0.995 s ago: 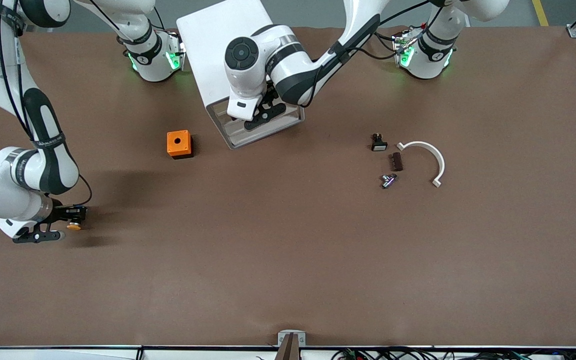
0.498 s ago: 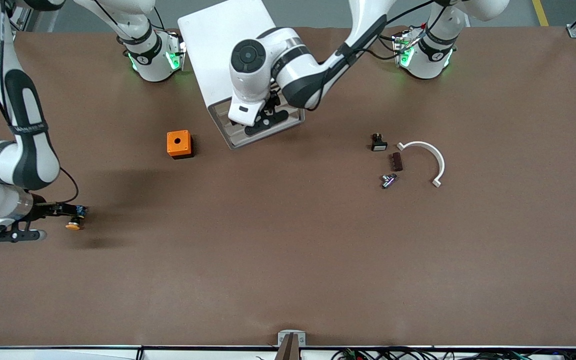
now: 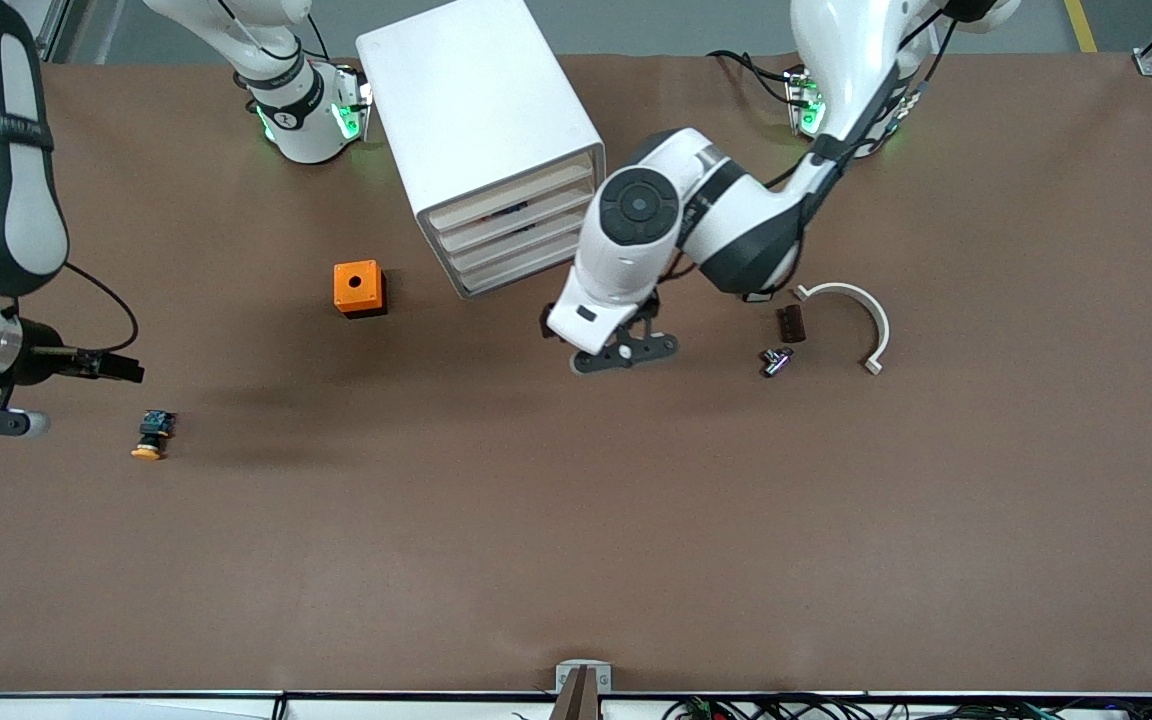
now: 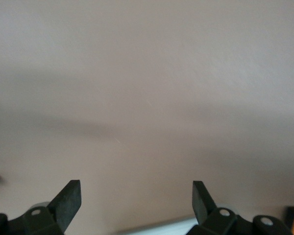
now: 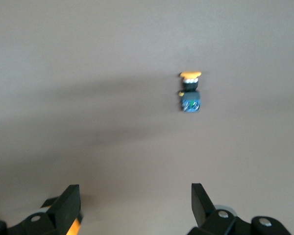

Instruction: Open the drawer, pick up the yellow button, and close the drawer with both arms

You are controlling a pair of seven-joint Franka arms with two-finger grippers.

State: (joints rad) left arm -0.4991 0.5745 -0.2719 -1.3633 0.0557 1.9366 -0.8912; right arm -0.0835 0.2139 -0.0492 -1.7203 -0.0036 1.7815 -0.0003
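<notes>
Below the right gripper (image 5: 132,208), whose fingers stand wide and empty, the button (image 3: 149,435) lies free on the brown table (image 3: 536,520), orange cap toward the camera. Over bare table, just off the white drawer cabinet's (image 3: 481,120) shut drawers, the left gripper (image 3: 624,350) hangs spread wide, holding nothing.

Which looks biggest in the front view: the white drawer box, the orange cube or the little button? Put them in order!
1. White drawer box, by far the largest.
2. Orange cube.
3. Button, the smallest.
</notes>
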